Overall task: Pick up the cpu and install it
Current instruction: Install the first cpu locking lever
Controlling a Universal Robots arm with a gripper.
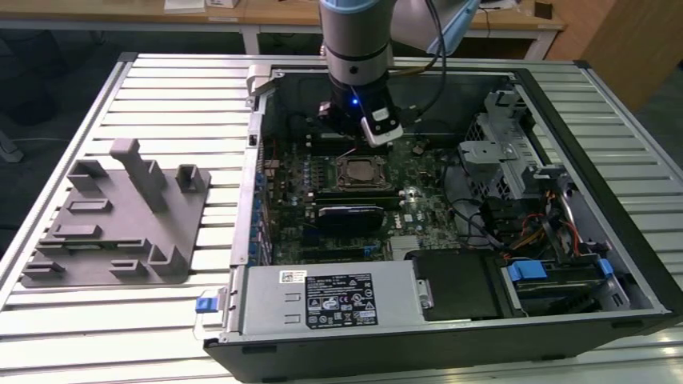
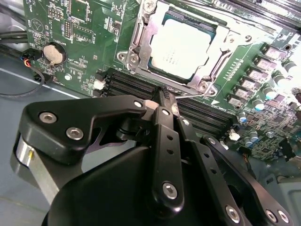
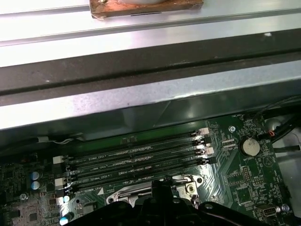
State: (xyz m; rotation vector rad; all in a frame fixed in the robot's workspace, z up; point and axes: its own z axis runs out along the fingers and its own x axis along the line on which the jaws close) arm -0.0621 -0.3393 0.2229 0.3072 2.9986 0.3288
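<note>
One small chip, the cpu (image 2: 181, 47), lies flat inside the metal socket frame (image 2: 137, 44) on the green board, with its silvery top facing up. The hand (image 2: 164, 96) hovers just beside this frame, above the black memory slots (image 2: 127, 84). Its two fingers are pressed together with nothing between them. As far as I can see, it does not touch the chip. A thin wire lever (image 2: 197, 96) runs along the side of the frame nearest to the hand.

In my judgement, several things could go wrong from this position. The closed fingertips are near both the lever and the slots. If the hand goes lower or slides sideways, it may catch the wire, scratch the board, or knock the small parts around the frame. I cannot tell whether the frame is locked down. If it is not, a push on the frame could shift the chip, and a chip that is not level may bend the fine contacts under it. The walls of the computer case (image 1: 254, 184) also stand around the frame, so a wide move of the arm could strike them.
</note>
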